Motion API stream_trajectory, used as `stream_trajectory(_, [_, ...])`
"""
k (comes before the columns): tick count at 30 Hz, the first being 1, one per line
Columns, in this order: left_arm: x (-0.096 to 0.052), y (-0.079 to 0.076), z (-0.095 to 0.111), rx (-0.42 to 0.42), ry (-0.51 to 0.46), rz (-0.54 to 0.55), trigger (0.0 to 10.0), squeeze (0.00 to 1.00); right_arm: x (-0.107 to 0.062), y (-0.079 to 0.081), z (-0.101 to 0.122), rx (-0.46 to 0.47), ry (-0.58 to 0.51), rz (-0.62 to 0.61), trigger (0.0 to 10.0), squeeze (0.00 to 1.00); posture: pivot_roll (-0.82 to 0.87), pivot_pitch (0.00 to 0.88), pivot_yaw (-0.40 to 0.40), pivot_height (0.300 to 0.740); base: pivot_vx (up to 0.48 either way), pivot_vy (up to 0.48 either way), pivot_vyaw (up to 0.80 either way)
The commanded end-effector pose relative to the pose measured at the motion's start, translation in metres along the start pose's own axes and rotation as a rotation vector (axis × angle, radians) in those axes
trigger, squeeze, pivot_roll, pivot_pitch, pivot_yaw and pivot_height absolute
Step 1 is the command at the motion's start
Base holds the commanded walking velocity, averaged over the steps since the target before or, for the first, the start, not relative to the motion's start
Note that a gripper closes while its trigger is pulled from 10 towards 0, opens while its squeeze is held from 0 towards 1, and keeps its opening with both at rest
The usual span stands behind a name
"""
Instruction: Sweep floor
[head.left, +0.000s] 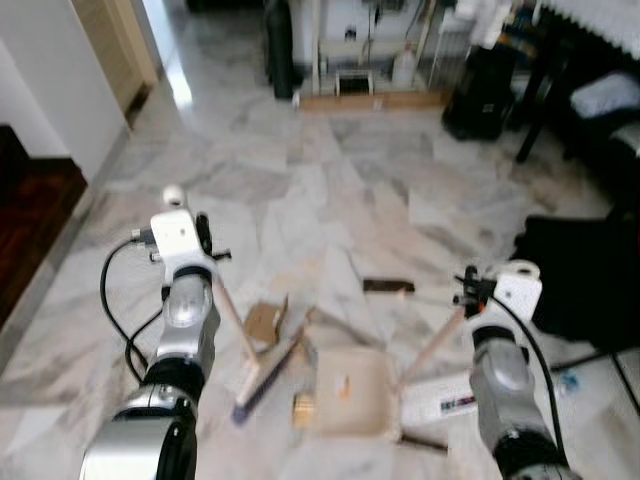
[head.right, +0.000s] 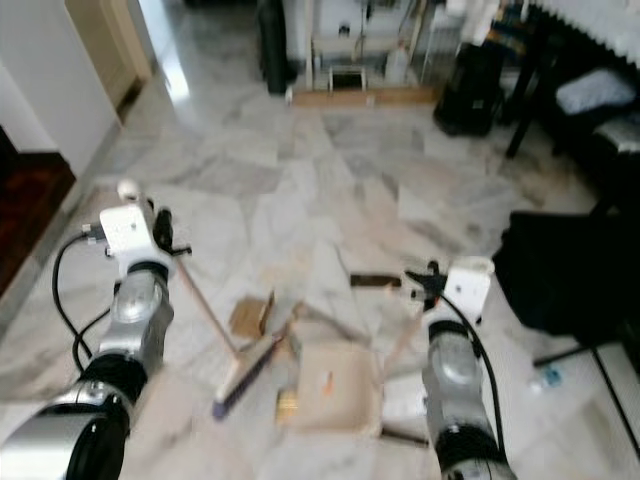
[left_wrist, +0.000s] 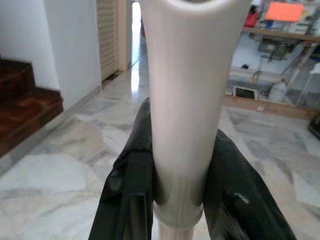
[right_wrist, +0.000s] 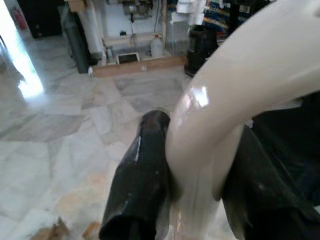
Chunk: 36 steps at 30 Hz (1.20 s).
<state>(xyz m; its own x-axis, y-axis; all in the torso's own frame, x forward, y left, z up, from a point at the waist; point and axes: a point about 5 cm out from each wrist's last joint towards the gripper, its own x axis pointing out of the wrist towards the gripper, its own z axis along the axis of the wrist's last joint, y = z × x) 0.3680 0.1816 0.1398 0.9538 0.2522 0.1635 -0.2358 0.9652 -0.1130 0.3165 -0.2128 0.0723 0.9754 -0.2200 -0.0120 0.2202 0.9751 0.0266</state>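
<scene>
My left fingers (left_wrist: 127, 190) grip the broom (head.left: 262, 372), right fingers (right_wrist: 142, 180) grip the dustpan (head.left: 352, 392); next, push the cardboard scraps (head.left: 264, 322) in.

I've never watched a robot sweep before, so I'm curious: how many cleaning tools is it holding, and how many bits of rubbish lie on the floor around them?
Brooms: 1, the broom held by the left gripper
Dustpans: 1, the dustpan held by the right gripper
Cardboard scraps: 2, cardboard piece and small brown scrap
Dark flat pieces: 2, dark strip and another sticking out from under the dustpan
Gold boxes: 1, small box beside the dustpan
Total: 7
</scene>
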Motion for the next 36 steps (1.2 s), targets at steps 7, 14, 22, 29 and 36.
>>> stream_trajectory(7, [-0.002,0.001,0.002,0.012,-0.027,-0.009,10.0,0.00,-0.002,0.002,0.001,0.008,-0.017,0.015,10.0,0.00,-0.07,0.074,0.015,0.740,0.000,0.000,0.00])
stream_trajectory(14, [-0.007,-0.002,-0.002,0.011,-0.016,-0.026,10.0,0.00,-0.006,0.000,-0.005,-0.017,0.008,0.027,10.0,0.00,-0.07,0.088,0.012,0.740,0.000,0.000,0.00])
stream_trajectory(22, [-0.011,-0.004,-0.006,0.014,-0.005,-0.039,10.0,0.00,-0.013,-0.001,-0.011,-0.106,0.023,0.085,10.0,0.00,-0.08,0.093,0.011,0.740,0.000,0.000,0.00])
stream_trajectory(29, [-0.014,-0.002,-0.008,0.020,0.000,-0.043,10.0,0.00,-0.019,-0.007,-0.015,-0.182,0.035,0.108,10.0,0.00,-0.08,0.101,0.007,0.740,0.000,0.000,0.00])
stream_trajectory(36, [-0.017,0.002,-0.009,0.030,0.001,-0.038,10.0,0.00,-0.019,-0.012,-0.016,-0.205,0.041,0.097,10.0,0.00,-0.08,0.119,0.000,0.740,0.000,0.000,0.00])
